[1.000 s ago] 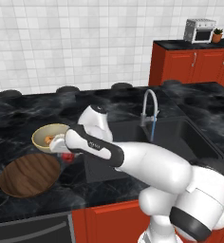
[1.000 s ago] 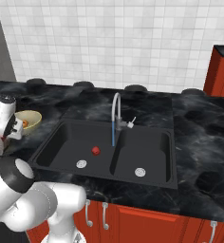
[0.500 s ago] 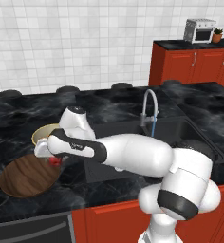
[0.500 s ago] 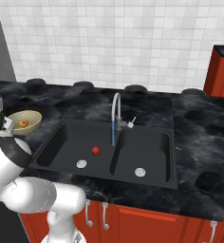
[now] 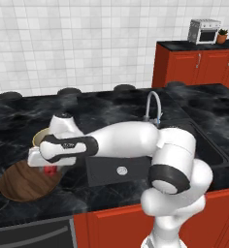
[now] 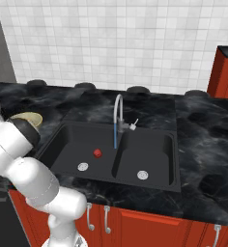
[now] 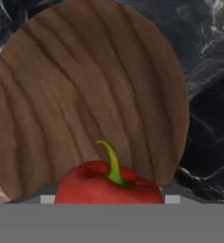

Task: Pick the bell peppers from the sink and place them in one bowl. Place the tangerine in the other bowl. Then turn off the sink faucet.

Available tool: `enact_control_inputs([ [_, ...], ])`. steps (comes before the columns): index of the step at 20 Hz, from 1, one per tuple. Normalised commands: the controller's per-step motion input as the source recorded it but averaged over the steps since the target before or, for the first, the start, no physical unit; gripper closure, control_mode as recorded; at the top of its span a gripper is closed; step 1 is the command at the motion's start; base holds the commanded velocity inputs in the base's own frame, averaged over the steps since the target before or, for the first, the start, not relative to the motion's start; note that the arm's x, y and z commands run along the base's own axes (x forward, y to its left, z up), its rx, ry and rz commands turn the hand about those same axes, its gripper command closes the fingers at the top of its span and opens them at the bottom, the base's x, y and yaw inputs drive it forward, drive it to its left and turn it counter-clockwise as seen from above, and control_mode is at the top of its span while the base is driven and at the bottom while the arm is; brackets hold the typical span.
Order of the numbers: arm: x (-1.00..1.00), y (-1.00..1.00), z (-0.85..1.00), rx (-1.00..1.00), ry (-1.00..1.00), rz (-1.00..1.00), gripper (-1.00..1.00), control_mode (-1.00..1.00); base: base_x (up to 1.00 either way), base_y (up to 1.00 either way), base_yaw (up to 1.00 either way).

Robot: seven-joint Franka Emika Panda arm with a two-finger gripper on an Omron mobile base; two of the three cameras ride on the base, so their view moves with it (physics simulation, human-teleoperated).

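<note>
The gripper point(image 5: 50, 169) was clamped on a red bell pepper point(image 7: 108, 185) above the wooden bowl point(image 7: 76, 90). Another pepper point(image 6: 97, 153) lay in the sink point(image 6: 67, 144). The cream bowl point(image 6: 28, 118) sat nearby.

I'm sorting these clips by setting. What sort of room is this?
A kitchen, computer-rendered: a double sink with an arched faucet set in a black marble counter, red cabinets and a white tiled wall.

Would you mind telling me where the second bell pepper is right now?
It lies in the left basin of the sink, seen in the right base view: the bell pepper sits beside the faucet's water stream, just above the drain.
</note>
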Motion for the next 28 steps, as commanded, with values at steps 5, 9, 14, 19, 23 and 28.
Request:
enact_control_inputs([
  [5,0.06,0.22,-0.48,-0.08,0.11,0.0,1.0,-1.0,0.0,0.0,0.0],
  [9,0.01,0.21,-0.16,-0.05,0.03,0.0,-1.0,-1.0,0.0,0.0,0.0],
  [14,-0.03,0.06,0.21,0.0,-0.07,0.0,-1.0,-1.0,0.0,0.0,0.0],
  [19,-0.11,-0.04,0.03,0.0,-0.18,-0.01,-1.0,-1.0,0.0,0.0,0.0],
  [23,-0.05,-0.14,0.0,0.0,-0.21,-0.04,-1.0,-1.0,0.0,0.0,0.0],
  [28,-0.11,-0.49,0.33,0.0,-0.32,-0.04,-1.0,-1.0,0.0,0.0,0.0],
])
